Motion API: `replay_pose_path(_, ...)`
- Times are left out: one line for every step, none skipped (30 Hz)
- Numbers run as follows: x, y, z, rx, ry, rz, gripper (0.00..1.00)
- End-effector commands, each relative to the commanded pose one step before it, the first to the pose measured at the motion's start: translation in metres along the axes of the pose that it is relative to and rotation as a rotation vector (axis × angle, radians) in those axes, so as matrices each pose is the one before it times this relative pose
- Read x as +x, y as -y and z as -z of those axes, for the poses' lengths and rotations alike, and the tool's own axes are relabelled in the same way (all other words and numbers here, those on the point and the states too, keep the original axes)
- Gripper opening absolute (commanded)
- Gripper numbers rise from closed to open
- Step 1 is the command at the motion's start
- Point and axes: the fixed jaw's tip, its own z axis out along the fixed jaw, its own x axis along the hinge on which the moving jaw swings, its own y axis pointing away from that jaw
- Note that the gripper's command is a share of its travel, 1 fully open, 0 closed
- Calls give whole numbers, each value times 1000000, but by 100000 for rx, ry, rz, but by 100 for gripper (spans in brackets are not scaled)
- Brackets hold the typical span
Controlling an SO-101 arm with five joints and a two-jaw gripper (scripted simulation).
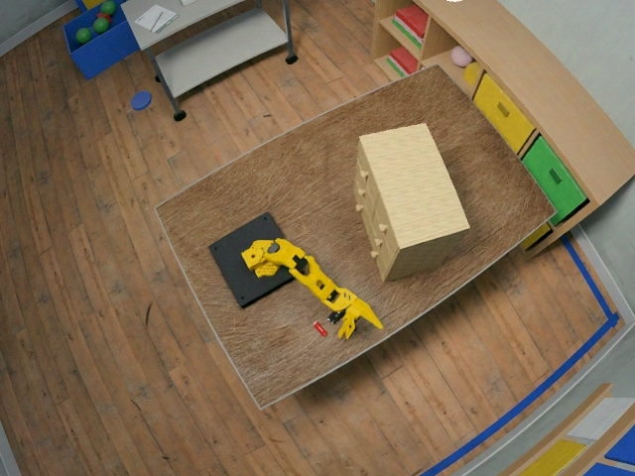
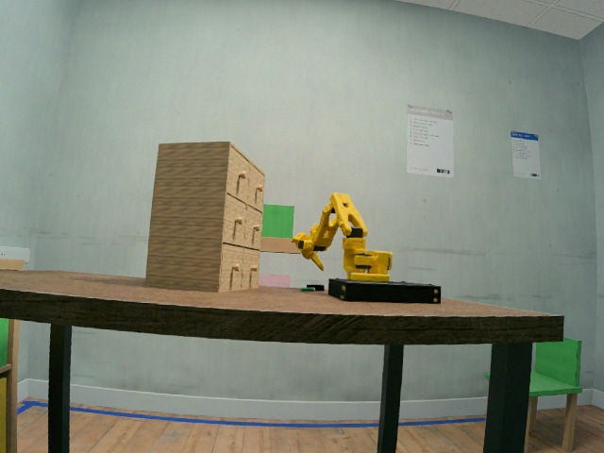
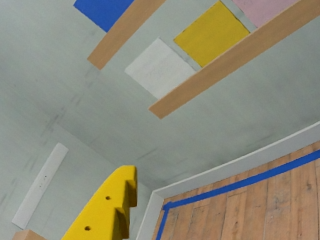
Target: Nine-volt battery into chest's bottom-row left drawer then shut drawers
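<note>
The wooden chest [image 1: 413, 184] [image 2: 188, 214] has three rows of two drawers, all looking shut. The left drawer of the bottom row [image 2: 226, 275] shows at the chest's near side in the exterior view. My gripper [image 1: 363, 331] [image 2: 307, 254] is open and empty, above the table, in front of the chest toward the table's long edge. In the wrist view one yellow jaw shows against wall and floor. A small black thing [image 2: 315, 287] lies on the table; whether it is the nine-volt battery I cannot tell.
A small red thing with a pale end [image 1: 319, 328] lies beside the gripper in the top view. A small green thing [image 2: 307, 289] lies by the black one in the exterior view. The arm stands on a black base plate [image 1: 230, 266] [image 2: 380, 293]. The table's long edge runs close by the gripper.
</note>
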Motion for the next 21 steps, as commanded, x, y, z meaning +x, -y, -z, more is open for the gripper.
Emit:
replay_pose_path(-1490,-1656,33,-435,410,-94,100)
replay_pose_path(0,-2,0,-1,0,0,100)
replay_pose_path(0,2,0,1,0,0,100)
replay_pose_path(0,-2,0,-1,0,0,100)
replay_pose_path(0,2,0,1,0,0,100)
replay_pose_path(0,-2,0,-1,0,0,100)
replay_pose_path(0,2,0,1,0,0,100)
replay_pose_path(0,-2,0,-1,0,0,100)
replay_pose_path(0,2,0,1,0,0,100)
replay_pose_path(0,-2,0,-1,0,0,100)
replay_pose_path(0,0,0,0,0,0,100)
replay_pose_path(0,0,0,0,0,0,100)
replay_pose_path(2506,-3837,-28,325,-1907,1077,50)
replay_pose_path(2471,-3855,105,301,-1911,1095,50)
replay_pose_path(2440,-3862,239,279,-1915,1113,50)
replay_pose_path(2410,-3871,370,255,-1918,1131,50)
replay_pose_path(2385,-3869,501,233,-1922,1149,50)
replay_pose_path(2360,-3869,629,210,-1924,1167,50)
replay_pose_path(2340,-3858,756,188,-1927,1185,50)
replay_pose_path(2321,-3850,880,165,-1928,1203,50)
replay_pose_path(2308,-3832,1003,144,-1930,1221,50)
